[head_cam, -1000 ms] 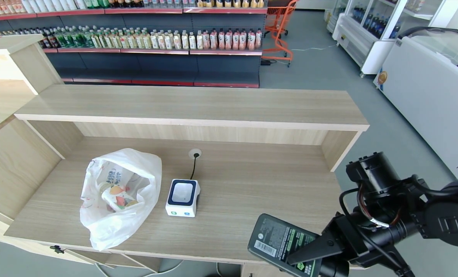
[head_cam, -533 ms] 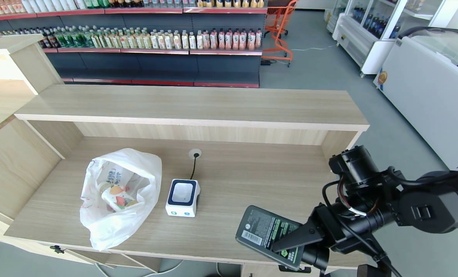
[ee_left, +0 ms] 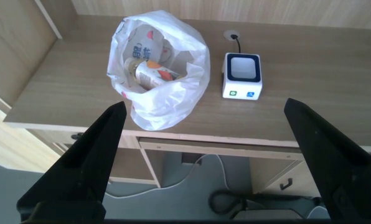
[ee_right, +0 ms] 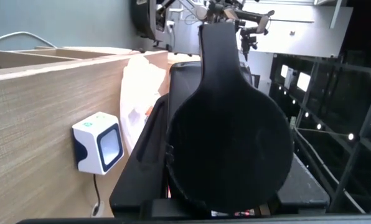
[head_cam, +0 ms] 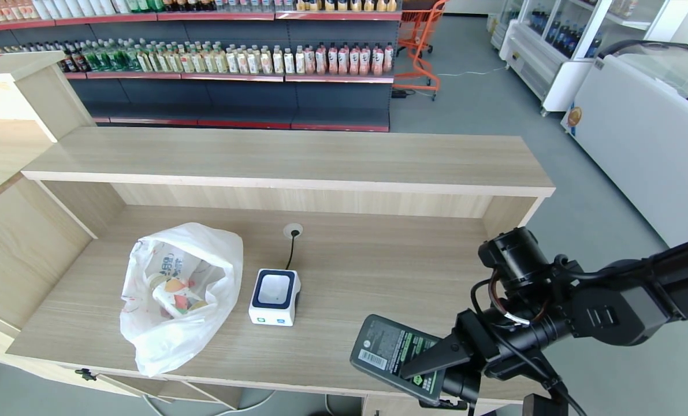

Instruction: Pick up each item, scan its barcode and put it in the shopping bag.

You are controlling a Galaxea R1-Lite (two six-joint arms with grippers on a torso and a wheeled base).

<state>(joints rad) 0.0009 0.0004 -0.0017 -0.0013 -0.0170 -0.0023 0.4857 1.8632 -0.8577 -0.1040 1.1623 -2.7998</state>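
Observation:
My right gripper [head_cam: 436,370] is shut on a flat dark packet [head_cam: 393,355] with green print and a white barcode label, held above the counter's front right edge. In the right wrist view the packet [ee_right: 192,149] lies between dark fingers [ee_right: 229,143]. The white barcode scanner [head_cam: 274,296] with a dark-framed window sits mid-counter, left of the packet. A white plastic shopping bag [head_cam: 176,294] lies open further left with items inside. The left wrist view looks down on the bag [ee_left: 160,68] and scanner [ee_left: 242,76] from in front of the counter, and my left gripper [ee_left: 204,155] stands open with wide-spread fingers.
The wooden counter [head_cam: 378,271] has a raised back shelf [head_cam: 286,156] and side walls. A cable runs from the scanner to a grommet [head_cam: 293,231]. Store shelves of bottles [head_cam: 234,58] and freezers [head_cam: 638,115] stand beyond.
My right arm has carried the dark packet leftward and slightly toward the scanner along the counter's front edge. Bag and scanner have not moved.

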